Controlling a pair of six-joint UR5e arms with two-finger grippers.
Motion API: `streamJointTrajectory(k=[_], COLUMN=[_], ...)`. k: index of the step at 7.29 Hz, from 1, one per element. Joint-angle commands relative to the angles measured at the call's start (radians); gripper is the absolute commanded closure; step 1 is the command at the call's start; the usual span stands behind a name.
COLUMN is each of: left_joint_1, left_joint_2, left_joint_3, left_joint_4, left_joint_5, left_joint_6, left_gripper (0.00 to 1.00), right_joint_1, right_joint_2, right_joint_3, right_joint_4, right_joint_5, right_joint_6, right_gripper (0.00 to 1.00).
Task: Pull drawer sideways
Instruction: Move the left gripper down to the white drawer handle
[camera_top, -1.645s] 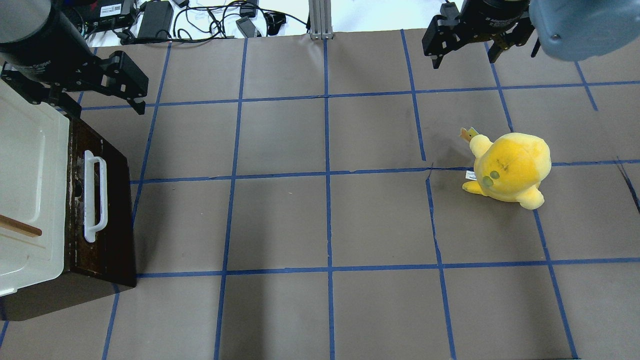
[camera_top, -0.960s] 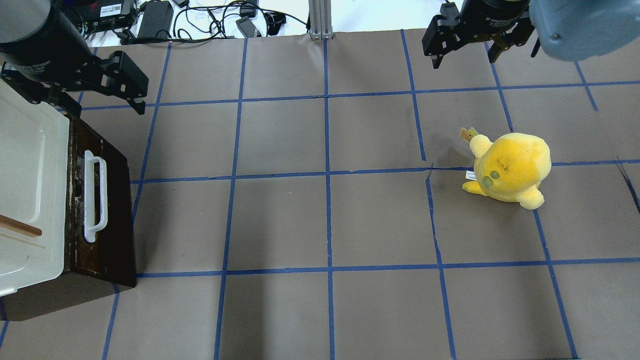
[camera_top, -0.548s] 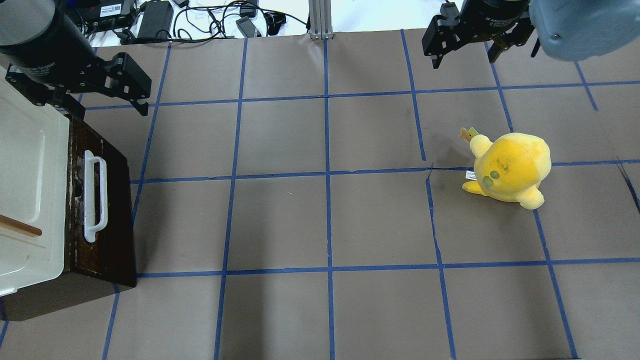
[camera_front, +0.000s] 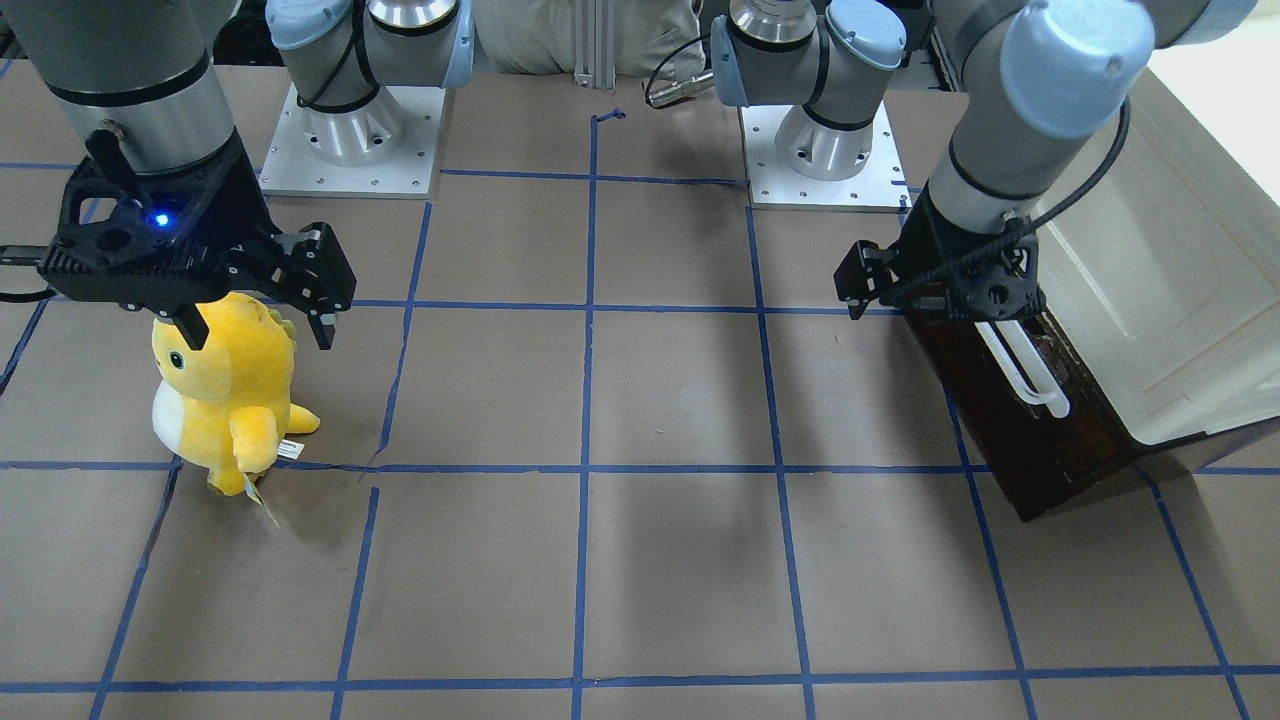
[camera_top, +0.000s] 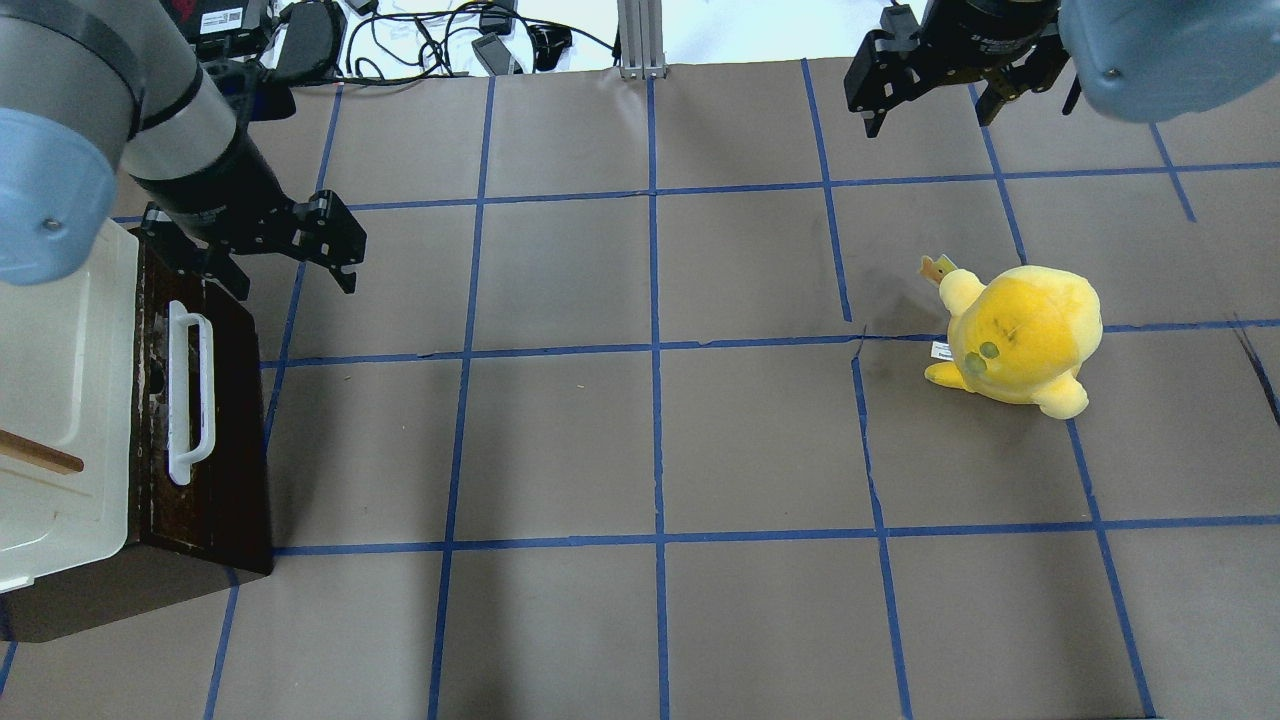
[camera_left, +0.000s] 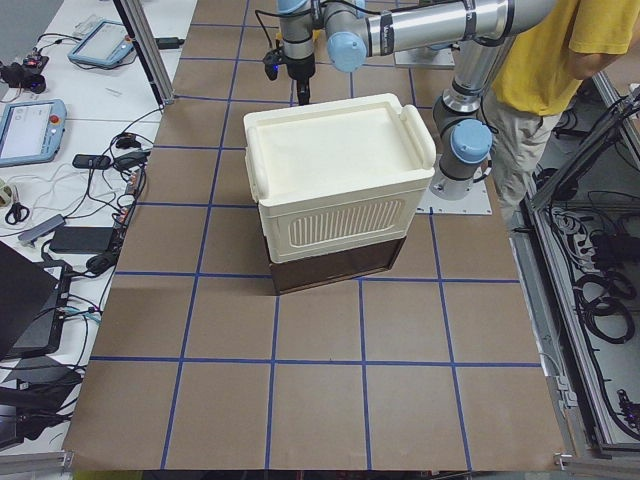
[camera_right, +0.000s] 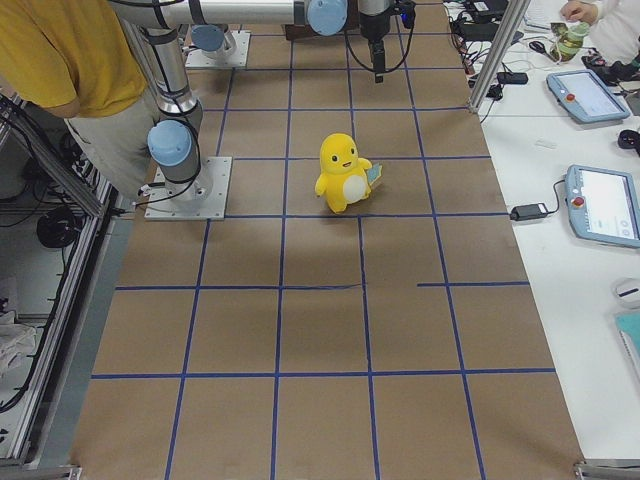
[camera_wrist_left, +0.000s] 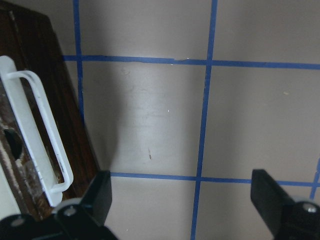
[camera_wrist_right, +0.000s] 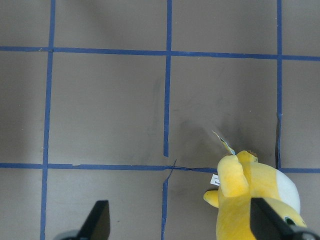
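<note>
The drawer (camera_top: 228, 430) shows only its dark brown front, under the cream cabinet (camera_top: 60, 380) at the table's left edge. Its long white bar handle (camera_top: 190, 390) lies along the front and also shows in the front view (camera_front: 1025, 370) and the left wrist view (camera_wrist_left: 35, 135). My left gripper (camera_top: 290, 270) is open and empty. It hovers over the table just past the far end of the drawer front, apart from the handle, and also shows in the front view (camera_front: 935, 310). My right gripper (camera_top: 928, 115) is open and empty, high at the far right.
A yellow plush toy (camera_top: 1020, 340) stands right of centre, below my right gripper in the front view (camera_front: 225, 390). Cables and power bricks (camera_top: 420, 40) lie beyond the table's far edge. A small wooden handle (camera_top: 40, 455) sticks out on the cabinet's cream panel.
My left arm has moved down, bringing its open gripper lower beside the far end of the drawer front. The right arm, drawer and toy are unmoved.
</note>
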Motion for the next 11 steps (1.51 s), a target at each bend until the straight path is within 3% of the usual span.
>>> streamJointTrajectory(k=[1, 3, 5, 7, 8, 11], left_joint_1=[-0.019, -0.112, -0.154, -0.172, -0.172, -0.172], left_joint_2=[-0.090, -0.183, -0.257, -0.319, -0.346, -0.423], left_joint_3=[-0.059, -0.068, -0.065, -0.068, -0.062, -0.045], left_joint_4=[0.008, 0.001, -0.106, -0.255, -0.277, -0.276], left_joint_5=[0.151, 0.412, 0.587, 0.905, 0.988, 1.050], left_joint_6=[-0.163, -0.295, -0.398, -0.458, -0.472, -0.541], left_gripper=[0.00, 0.00, 0.00, 0.00, 0.00, 0.00], right_joint_1=[0.000, 0.000, 0.000, 0.000, 0.000, 0.000], right_joint_2=[0.000, 0.000, 0.000, 0.000, 0.000, 0.000], right_joint_3=[0.000, 0.000, 0.000, 0.000, 0.000, 0.000], right_joint_4=[0.000, 0.000, 0.000, 0.000, 0.000, 0.000], right_joint_5=[0.000, 0.000, 0.001, 0.000, 0.001, 0.000], right_joint_6=[0.000, 0.000, 0.000, 0.000, 0.000, 0.000], right_gripper=[0.00, 0.00, 0.00, 0.00, 0.00, 0.00])
